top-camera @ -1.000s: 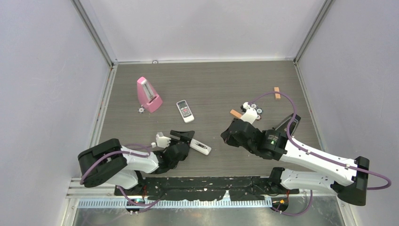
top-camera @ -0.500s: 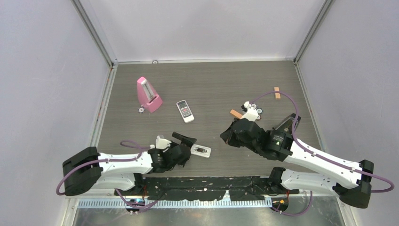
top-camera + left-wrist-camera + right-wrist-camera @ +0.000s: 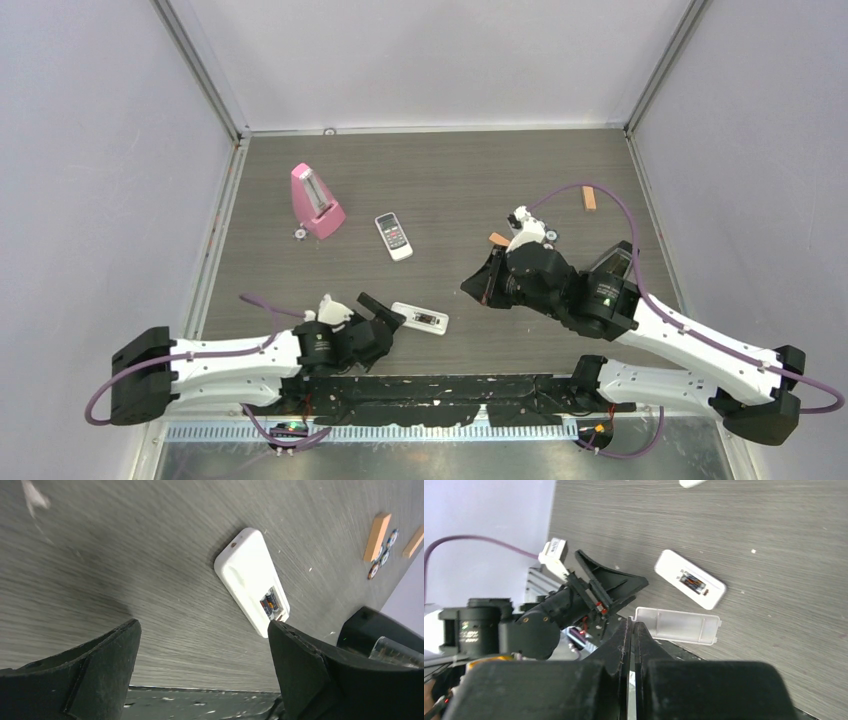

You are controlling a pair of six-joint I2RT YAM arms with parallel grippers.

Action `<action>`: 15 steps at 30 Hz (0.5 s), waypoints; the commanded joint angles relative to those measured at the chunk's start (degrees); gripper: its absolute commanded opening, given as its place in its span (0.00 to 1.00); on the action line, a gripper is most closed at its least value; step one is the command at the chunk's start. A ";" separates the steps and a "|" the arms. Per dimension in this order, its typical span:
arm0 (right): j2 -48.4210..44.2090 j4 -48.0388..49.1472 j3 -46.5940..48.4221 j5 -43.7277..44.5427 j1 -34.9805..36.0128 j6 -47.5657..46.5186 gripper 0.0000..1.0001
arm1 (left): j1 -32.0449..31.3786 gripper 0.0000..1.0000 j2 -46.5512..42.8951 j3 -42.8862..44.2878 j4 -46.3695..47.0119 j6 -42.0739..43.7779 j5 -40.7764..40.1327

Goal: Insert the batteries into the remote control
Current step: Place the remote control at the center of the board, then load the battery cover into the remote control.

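The remote control [image 3: 248, 575] is smooth, slightly glossy white plastic, the battery cover [image 3: 676, 626] frosted translucent plastic, the table [image 3: 100, 555] matt grey wood-grain, and the small blocks [image 3: 377, 536] bare pale wood.

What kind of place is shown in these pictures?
Probably a robot test cell: a grey table enclosed by plain walls, a left arm and a right arm bolted at its near edge, unrelated props like a pink metronome.
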 commanded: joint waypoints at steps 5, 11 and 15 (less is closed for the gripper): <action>-2.77 5.70 8.73 -11.35 -0.84 -6.85 0.05 | -0.36 0.96 -22.06 -0.43 4.48 44.75 -9.95; -3.94 14.22 6.56 -21.91 -0.95 3.04 0.05 | -0.34 0.95 -40.19 -9.86 41.35 81.63 7.46; -4.41 22.25 3.66 -27.14 -0.94 11.08 0.05 | -0.39 0.93 -42.80 -6.12 44.08 96.54 18.61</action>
